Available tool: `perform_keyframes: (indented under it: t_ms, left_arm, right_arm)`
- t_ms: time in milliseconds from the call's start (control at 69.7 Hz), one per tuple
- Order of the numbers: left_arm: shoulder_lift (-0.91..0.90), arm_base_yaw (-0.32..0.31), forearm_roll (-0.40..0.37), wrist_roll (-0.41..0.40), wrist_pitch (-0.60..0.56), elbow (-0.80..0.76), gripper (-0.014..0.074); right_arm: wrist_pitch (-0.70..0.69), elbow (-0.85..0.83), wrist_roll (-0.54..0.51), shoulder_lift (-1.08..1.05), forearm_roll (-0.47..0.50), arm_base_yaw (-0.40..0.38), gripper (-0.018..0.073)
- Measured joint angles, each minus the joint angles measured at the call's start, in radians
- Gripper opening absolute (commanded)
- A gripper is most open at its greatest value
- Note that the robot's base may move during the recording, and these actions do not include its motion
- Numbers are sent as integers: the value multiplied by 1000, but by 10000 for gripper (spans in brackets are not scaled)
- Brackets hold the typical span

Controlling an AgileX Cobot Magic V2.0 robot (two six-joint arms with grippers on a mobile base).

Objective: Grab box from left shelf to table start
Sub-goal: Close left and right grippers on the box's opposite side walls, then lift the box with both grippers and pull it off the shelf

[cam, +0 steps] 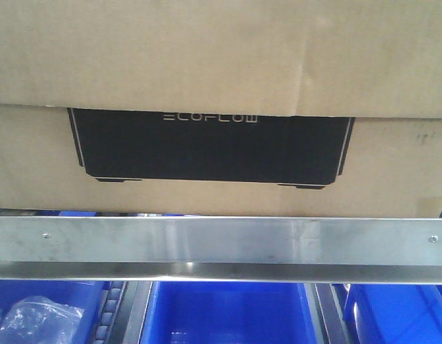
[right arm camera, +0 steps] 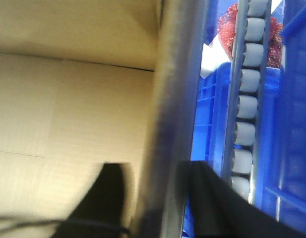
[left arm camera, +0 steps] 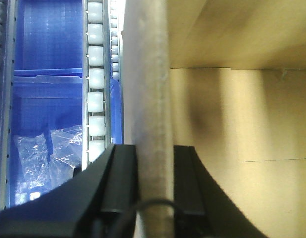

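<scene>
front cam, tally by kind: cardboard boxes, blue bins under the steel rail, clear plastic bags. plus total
cardboard box: 1
blue bins: 3
clear plastic bag: 1
total: 5

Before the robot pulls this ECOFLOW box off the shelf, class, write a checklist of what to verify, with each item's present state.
1. Left gripper straddles the box wall, pressed against both sides: ok.
2. Right gripper straddles the box edge: ok; clamped: cannot tell, blurred.
3. Box bottom clears the shelf rail: cannot tell.
4. Blue bins sit below the rail, out of the box's path: ok.
5. Table ready for landing: cannot tell, not in view.
</scene>
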Motion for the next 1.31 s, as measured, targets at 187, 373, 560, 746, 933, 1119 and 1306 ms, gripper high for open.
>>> perform_keyframes:
  t_ms: [187,373,560,746,933,1119,1306]
  left_arm:
    - [0,0,0,0,-2,0,-104]
    - [0,0,2,0,2,-2,-102]
    - [-12,0,2,0,15,-10,-100]
    - [-63,0,-5,0,45,-10,-100]
    - [-82,0,-5,0,134,-12,-100]
    - [-98,0,-10,-1,178,10,-97]
    - [-200,0,-17,-7,136,133,-97]
  right_arm:
    - [1,0,-2,0,2,0,58]
    - [5,0,-4,-7,2,0,58]
    - [47,0,5,-71,5,2,58]
    - [77,0,10,-130,1,2,58]
    - [154,0,17,-157,1,2,58]
    - [189,48,21,-201,0,2,58]
    - [146,175,24,-313,0,2,58]
